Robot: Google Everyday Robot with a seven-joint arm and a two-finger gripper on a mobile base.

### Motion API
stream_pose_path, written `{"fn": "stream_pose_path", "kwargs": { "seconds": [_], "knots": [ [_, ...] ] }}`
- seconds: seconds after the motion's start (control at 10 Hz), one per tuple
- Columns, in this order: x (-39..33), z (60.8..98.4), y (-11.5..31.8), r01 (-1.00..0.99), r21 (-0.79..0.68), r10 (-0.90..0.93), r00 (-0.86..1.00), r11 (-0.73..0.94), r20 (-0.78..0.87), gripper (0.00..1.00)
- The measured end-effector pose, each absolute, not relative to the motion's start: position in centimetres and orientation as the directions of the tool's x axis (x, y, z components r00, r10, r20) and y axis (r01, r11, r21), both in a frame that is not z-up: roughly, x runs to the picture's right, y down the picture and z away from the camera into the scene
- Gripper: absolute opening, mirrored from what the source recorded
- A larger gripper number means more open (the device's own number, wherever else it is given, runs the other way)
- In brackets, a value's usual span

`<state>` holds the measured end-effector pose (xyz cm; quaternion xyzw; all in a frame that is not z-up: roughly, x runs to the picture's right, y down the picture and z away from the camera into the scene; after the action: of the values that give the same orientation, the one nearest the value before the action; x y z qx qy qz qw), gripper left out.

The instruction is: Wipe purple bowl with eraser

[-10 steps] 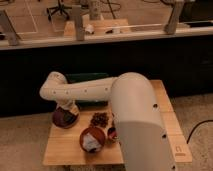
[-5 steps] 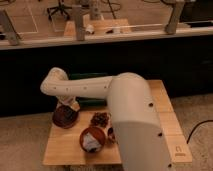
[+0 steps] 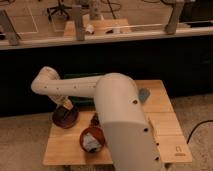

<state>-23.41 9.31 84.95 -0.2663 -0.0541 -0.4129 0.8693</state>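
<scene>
The gripper (image 3: 66, 105) is low over the far rim of the purple bowl (image 3: 62, 119) — whether it is wide, narrow or holding something cannot be told. The bowl rests on the wooden table (image 3: 65, 148) toward its left edge as seen. The orange-red bowl (image 3: 94, 142) is just beside it nearer the front — the white arm (image 3: 120, 107) reaches across behind.

wooden table (image 3: 171, 121) on speckled floor (image 3: 201, 106), dark low wall (image 3: 125, 59) behind.

White rounded robot arm (image 3: 120, 115) bent; small two-finger gripper (image 3: 66, 106) low.
Arm reaches left and folds sharply at the elbow; gripper points downward, just below and right of that elbow.
</scene>
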Motion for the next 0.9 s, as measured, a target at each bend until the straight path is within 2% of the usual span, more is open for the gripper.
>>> {"fn": "stream_pose_path", "kwargs": {
  "seconds": [0.4,0.9],
  "knots": [
    [-24.9,84.1,10.4,0.78,-0.392,-0.712,0.615,0.487,0.34,0.32],
    [-23.8,81.1,12.5,0.786,-0.374,-0.713,0.611,0.493,0.344,0.32]
  ]
}}
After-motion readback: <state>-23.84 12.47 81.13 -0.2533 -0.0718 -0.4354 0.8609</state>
